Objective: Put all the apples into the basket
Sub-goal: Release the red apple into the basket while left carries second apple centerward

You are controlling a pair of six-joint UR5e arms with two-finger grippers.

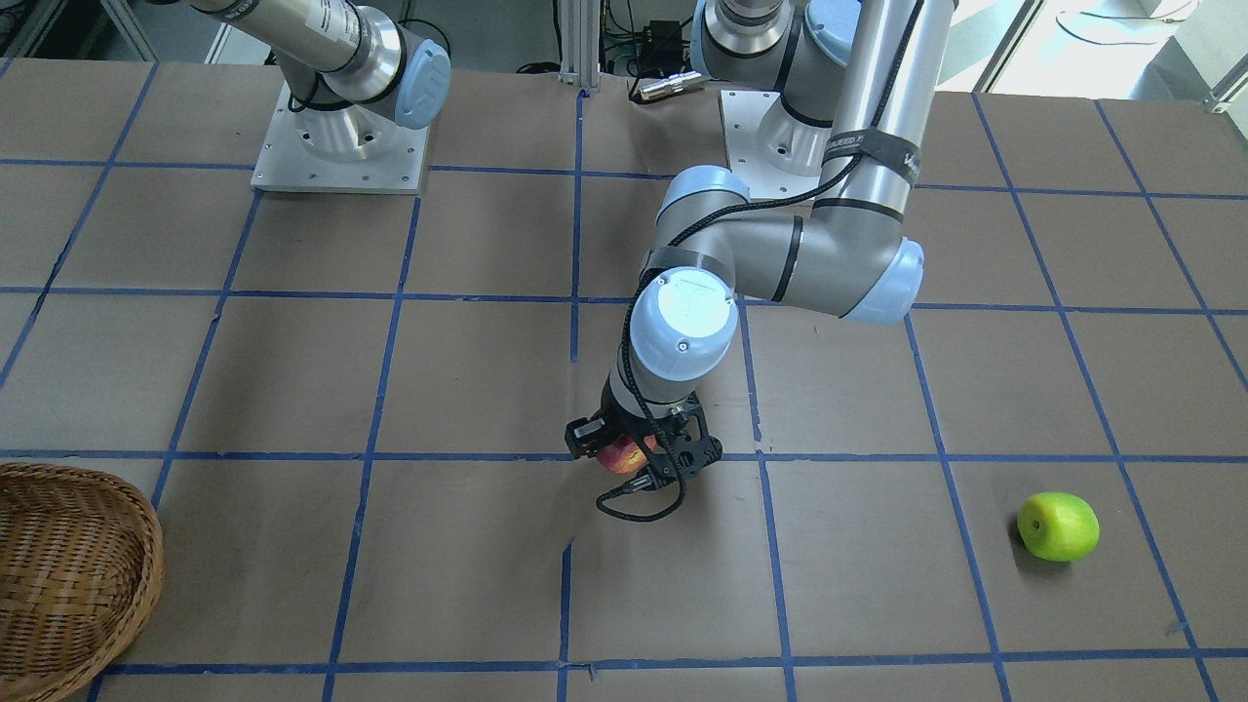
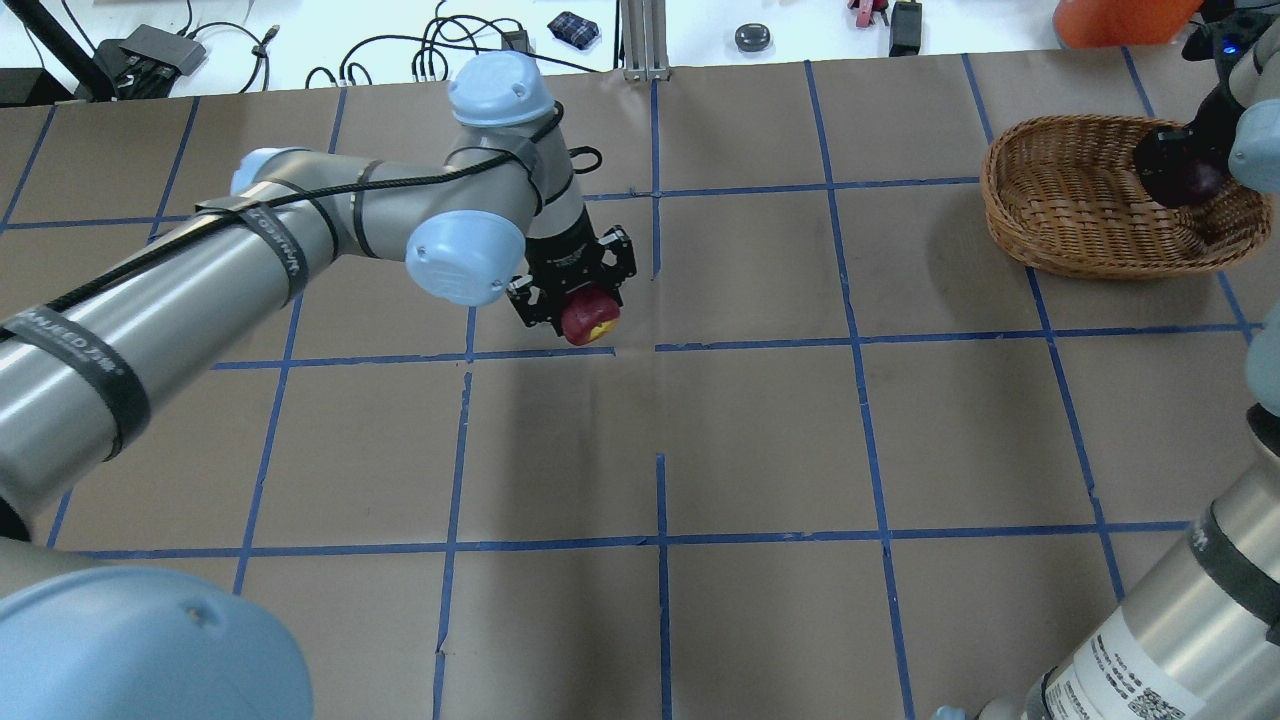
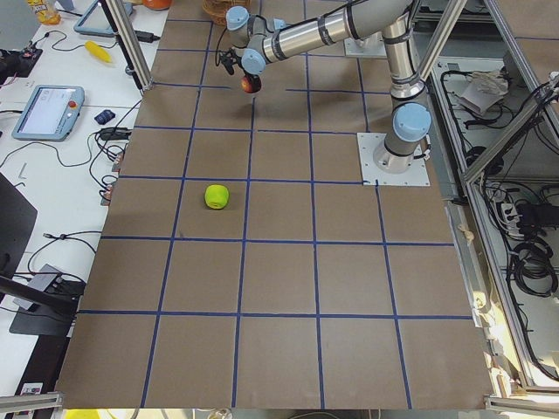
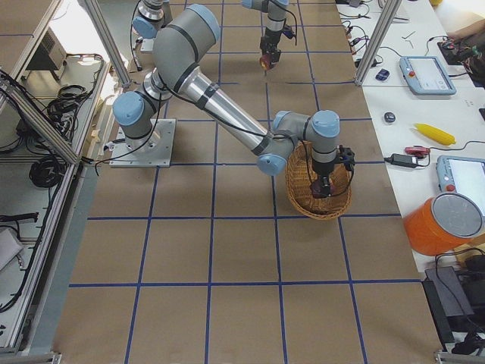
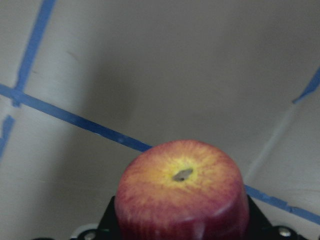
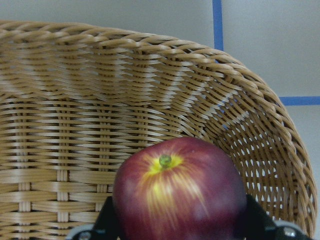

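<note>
My left gripper (image 2: 582, 312) is shut on a red apple (image 2: 588, 320) with a yellow patch, near the table's middle; the left wrist view shows this apple (image 5: 182, 192) above the brown paper. My right gripper (image 2: 1188, 172) is shut on a dark red apple (image 6: 180, 197) and hangs over the far right part of the wicker basket (image 2: 1075, 205), inside its rim (image 6: 150, 45). A yellow-green apple (image 1: 1058, 526) lies alone on the table on my left side, also in the exterior left view (image 3: 217, 196).
Brown paper with a blue tape grid covers the table. The two arm bases (image 1: 341, 146) stand at the robot's edge. Cables, tablets, a banana (image 4: 434, 133) and an orange container (image 4: 443, 224) lie on the bench beyond the far edge.
</note>
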